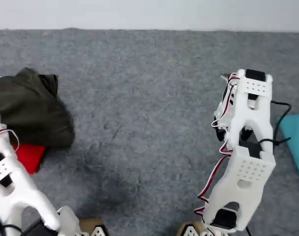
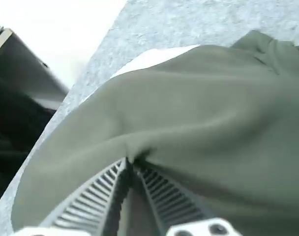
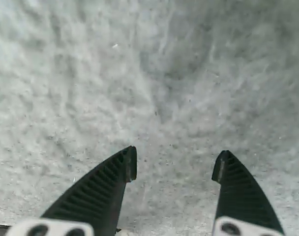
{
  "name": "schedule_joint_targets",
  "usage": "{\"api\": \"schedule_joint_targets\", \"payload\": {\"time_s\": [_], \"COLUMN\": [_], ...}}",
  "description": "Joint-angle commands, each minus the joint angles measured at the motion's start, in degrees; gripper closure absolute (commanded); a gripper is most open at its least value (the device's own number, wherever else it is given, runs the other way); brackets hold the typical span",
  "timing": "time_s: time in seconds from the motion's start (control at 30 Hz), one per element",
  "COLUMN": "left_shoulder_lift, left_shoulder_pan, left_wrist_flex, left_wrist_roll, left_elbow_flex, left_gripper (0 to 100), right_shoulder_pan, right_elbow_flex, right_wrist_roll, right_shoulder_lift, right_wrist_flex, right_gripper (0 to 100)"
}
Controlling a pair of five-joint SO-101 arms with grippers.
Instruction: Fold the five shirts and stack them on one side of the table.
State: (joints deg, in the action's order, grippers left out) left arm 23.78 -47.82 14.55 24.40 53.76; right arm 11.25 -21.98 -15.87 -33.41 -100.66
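Note:
An olive green shirt (image 1: 31,105) lies bunched at the table's left side, on top of a red shirt (image 1: 30,156). My left gripper (image 2: 131,164) is shut on a fold of the olive shirt (image 2: 198,113), its ribbed fingers (image 2: 162,196) pinched together on the cloth. A white piece of cloth (image 2: 152,56) peeks out from under the olive shirt. A teal shirt (image 1: 296,140) lies at the right edge. My right gripper (image 3: 174,167) stands open over bare grey carpet, holding nothing.
The grey carpeted table (image 1: 139,98) stretches wide between the two arms. The right arm (image 1: 245,147) stands folded upright at the right; the left arm (image 1: 12,189) sits at the front left corner.

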Motion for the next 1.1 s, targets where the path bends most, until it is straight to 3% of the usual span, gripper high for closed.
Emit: {"api": "schedule_joint_targets", "payload": {"time_s": [0.0,0.1,0.2,0.33,0.43,0.5,0.57,0.7,0.83,0.97,1.07], "left_shoulder_lift": [1.85,4.66,10.99,19.69,23.21,23.30,23.21,22.86,23.12,22.68,22.68], "left_shoulder_pan": [2.29,4.22,11.87,31.38,50.11,61.27,67.69,71.30,78.68,77.19,72.88], "left_wrist_flex": [2.55,11.16,23.91,44.40,53.80,54.07,49.67,36.48,34.99,40.44,44.66], "left_wrist_roll": [-0.79,-2.11,-8.26,-18.11,-26.81,-31.65,-33.76,-34.37,-35.96,-41.23,-42.46], "left_elbow_flex": [-3.12,-5.05,-8.84,-17.10,-22.99,-24.66,-22.73,-15.78,-15.52,-15.43,-15.43], "left_gripper": [99,99,99,99,99,99,98,98,84,67,62], "right_shoulder_pan": [0.66,0.66,0.66,0.66,0.66,0.66,0.66,0.92,1.19,1.01,-0.31], "right_elbow_flex": [0.00,0.00,0.00,0.09,0.09,0.09,0.09,0.09,1.76,3.78,4.04], "right_wrist_roll": [0.53,0.53,0.53,0.53,0.53,0.53,0.53,0.35,-2.55,-9.32,-13.63], "right_shoulder_lift": [4.44,5.32,5.05,4.79,5.14,5.14,5.23,5.32,5.41,8.13,10.68], "right_wrist_flex": [-2.42,-2.42,-2.42,-2.42,-2.42,-2.42,-2.51,-2.59,-2.59,-2.51,-2.42], "right_gripper": [73.6,73.6,73.6,73.6,73.6,73.6,73.6,73.4,73.2,73.1,73.1]}}
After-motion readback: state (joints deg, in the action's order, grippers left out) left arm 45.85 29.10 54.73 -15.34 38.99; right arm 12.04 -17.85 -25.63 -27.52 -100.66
